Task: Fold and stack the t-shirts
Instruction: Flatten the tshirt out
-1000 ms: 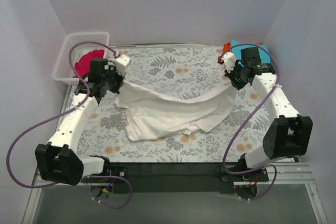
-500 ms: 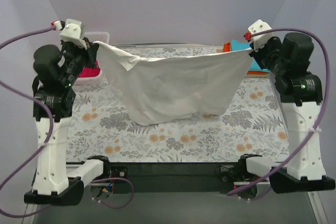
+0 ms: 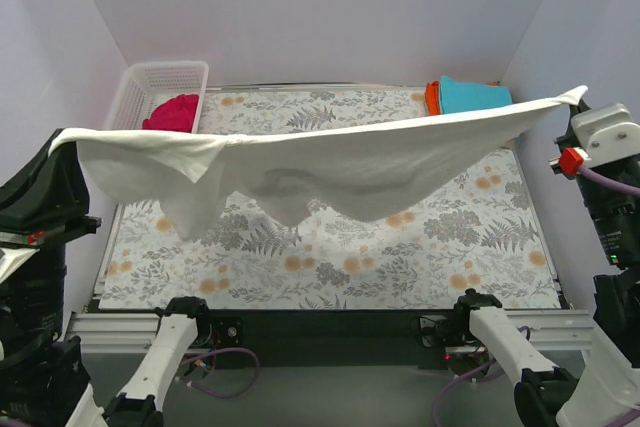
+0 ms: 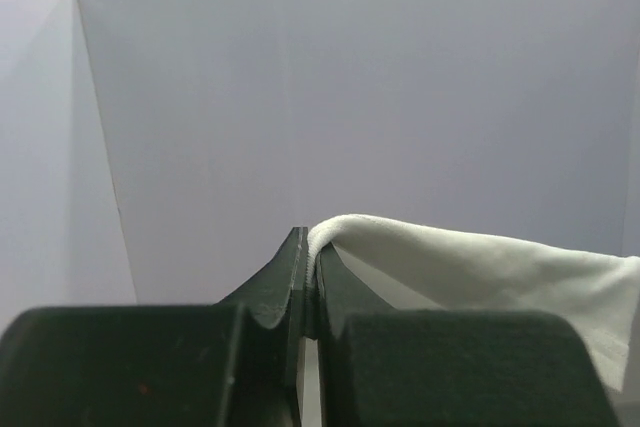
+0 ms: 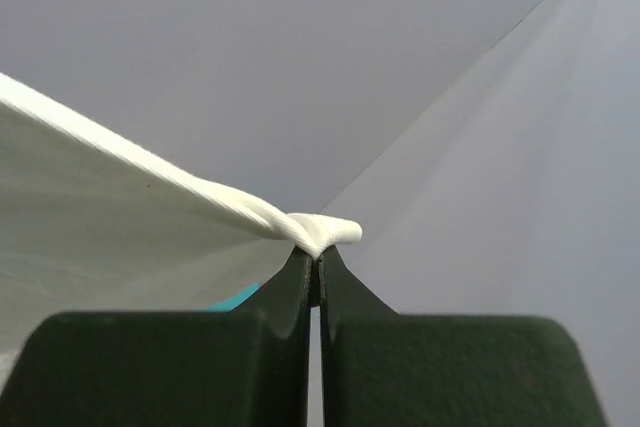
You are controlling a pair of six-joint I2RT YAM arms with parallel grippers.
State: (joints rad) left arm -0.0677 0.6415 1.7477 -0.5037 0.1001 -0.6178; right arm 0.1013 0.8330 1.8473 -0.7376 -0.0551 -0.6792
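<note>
- Nearest, at the left gripper (image 4: 309,259): pinched tight on a bunched corner of the off-white t-shirt (image 3: 350,162), cloth trailing off to the right in the left wrist view.
- Likewise at the right gripper (image 5: 318,265): pressed together on a rolled corner of the same shirt, cloth running away to the left.
- Hangs in the air well above the floral table covering (image 3: 400,247), touching it nowhere as far as can be told. Spans nearly the whole width between the two arms.
- Long axis side to side, left arm to right arm. Top edge pulled taut. Sits higher in the top view at the right end than at the left; raised or farther back, cannot tell. Sags in loose folds from the middle and the left end, pointing down at the table.
- Judged step: spreading the shirt out in the air before laying it flat to fold. Midway through the task, with no fold made in this shirt yet.
- To do it well: keep both pinches firm and the pull even along the top edge. Lower both ends at one rate, let the hanging part touch down first, then draw away from it so as to flatten, not bunch. Mind the doubled flap near the left corner; likely to land as a crease.
- Farther back, left: magenta t-shirt (image 3: 172,112) crumpled inside the white mesh basket (image 3: 165,67).
- Farthest, right corner: teal t-shirt (image 3: 473,95), with the orange t-shirt (image 3: 432,97) showing at its left edge; under or beside, cannot tell.
</note>
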